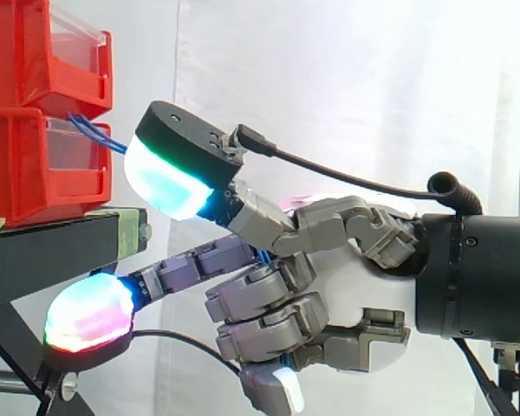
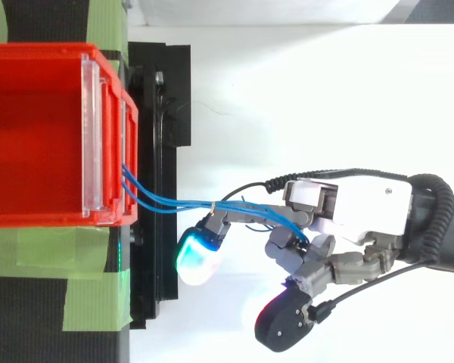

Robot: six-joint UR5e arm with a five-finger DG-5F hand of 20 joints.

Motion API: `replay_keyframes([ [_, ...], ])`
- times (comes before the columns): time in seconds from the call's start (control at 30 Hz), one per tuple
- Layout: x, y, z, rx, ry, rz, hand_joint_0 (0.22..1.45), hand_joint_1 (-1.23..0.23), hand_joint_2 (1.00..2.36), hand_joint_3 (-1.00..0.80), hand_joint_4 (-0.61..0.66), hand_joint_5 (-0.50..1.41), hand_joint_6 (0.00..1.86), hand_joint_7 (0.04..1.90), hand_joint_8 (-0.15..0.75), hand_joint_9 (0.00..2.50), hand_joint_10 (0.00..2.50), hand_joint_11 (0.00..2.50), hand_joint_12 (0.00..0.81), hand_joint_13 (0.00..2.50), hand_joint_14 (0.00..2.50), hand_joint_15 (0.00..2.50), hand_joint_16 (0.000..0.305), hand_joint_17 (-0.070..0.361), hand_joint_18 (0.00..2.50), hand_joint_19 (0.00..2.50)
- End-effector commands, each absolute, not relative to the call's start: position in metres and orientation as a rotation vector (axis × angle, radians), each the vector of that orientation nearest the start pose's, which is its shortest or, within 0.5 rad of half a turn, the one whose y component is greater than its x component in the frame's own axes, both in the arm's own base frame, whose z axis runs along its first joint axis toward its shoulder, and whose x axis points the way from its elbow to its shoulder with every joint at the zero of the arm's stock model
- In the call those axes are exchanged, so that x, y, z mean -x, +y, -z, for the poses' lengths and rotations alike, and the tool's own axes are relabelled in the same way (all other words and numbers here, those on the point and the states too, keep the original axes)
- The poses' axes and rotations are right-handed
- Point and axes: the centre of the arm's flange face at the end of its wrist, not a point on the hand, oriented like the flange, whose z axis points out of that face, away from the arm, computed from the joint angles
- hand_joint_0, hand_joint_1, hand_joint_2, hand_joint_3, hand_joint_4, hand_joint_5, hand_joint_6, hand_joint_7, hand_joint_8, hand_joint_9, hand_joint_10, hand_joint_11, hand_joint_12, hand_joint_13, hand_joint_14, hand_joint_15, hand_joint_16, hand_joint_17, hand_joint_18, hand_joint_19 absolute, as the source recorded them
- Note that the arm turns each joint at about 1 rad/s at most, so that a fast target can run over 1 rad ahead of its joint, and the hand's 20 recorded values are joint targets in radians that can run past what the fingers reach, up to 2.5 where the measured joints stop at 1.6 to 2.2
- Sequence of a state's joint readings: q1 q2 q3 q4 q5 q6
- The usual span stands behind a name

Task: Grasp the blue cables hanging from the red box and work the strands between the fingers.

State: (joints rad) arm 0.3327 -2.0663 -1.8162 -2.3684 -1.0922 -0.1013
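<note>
Thin blue cables (image 2: 174,203) leave the front of the red bin (image 2: 30,136) and run taut to the right into my hand (image 2: 363,208). A small tie binds the strands partway along. In the side view the cables (image 1: 94,132) come out of the lower red bin (image 1: 17,165) and pass behind a raised fingertip pad (image 1: 165,186) glowing green and cyan. My hand (image 1: 364,277) comes in from the right. Its lower fingers are curled, with blue strands showing between them. One finger reaches forward and down, its pad (image 1: 87,316) glowing magenta and red.
Two red bins are stacked on a black stand (image 1: 43,251); the upper bin (image 1: 26,52) has a clear front lip. Green tape (image 2: 53,302) covers the stand's top beside the bin. A white curtain hangs behind.
</note>
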Motion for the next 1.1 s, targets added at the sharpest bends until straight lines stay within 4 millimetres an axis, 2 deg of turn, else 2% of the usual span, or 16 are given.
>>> replay_keyframes([
  [0.0, -0.6096, 0.0212, -0.1749, -1.194, 1.125, -1.048, 0.77, -0.56, 1.0, -0.98, 0.28, 0.08, 0.01, 1.14, 0.553, 1.33, 2.5, 2.5, 0.682, 1.71, 2.5, 1.91, 0.203, 0.152, 1.96, 0.71],
  [1.07, -0.6096, 0.0212, -0.1749, -1.194, 1.125, -1.048, 0.78, -0.56, 1.0, -0.97, 0.28, 0.08, 0.01, 1.14, 0.553, 1.33, 2.5, 2.5, 0.674, 1.7, 2.5, 1.91, 0.204, 0.153, 1.95, 0.71],
])
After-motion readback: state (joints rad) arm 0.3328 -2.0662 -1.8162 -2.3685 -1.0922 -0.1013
